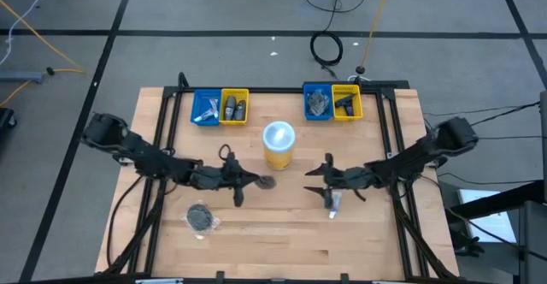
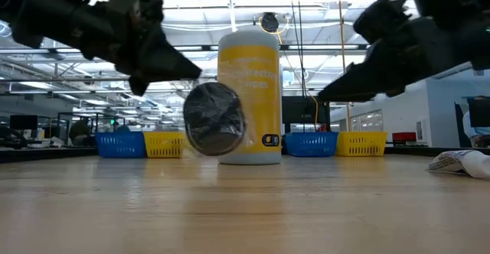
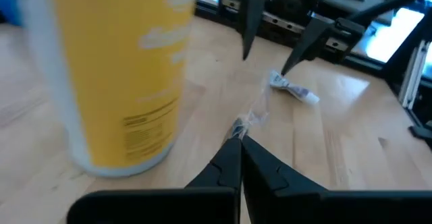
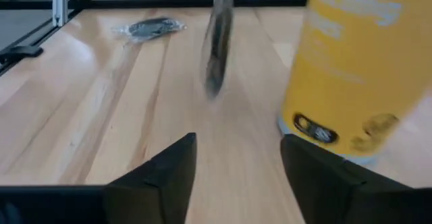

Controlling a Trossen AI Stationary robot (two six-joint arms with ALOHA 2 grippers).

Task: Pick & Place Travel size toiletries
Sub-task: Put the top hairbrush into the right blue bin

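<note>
1. Leftmost, a dark round disc in crinkled clear wrap [image 1: 201, 218] lies flat on the wooden table [image 1: 282, 241], near the left claw [image 1: 255, 180].
2. That claw is pinched tight on the clear wrapper of a second dark round disc [image 2: 215, 120], which hangs off the table just beside the yellow cylindrical cup with white lid [image 1: 279, 144].
3. Rightward, the right claw [image 1: 313, 181] is spread wide, holding nothing, a small white tube with blue end [image 1: 334, 203] lying just beside it.

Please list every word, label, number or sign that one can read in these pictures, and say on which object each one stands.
No text can be read with certainty.
Yellow cup: dark printed lines on its side, too blurred to read in the low view and both wrist views.
Yellow cup, near its base: a small dark round sign, not legible.
Wrapped disc held by the left gripper: no print visible.
White tube beneath the open right gripper: too small to tell.
</note>
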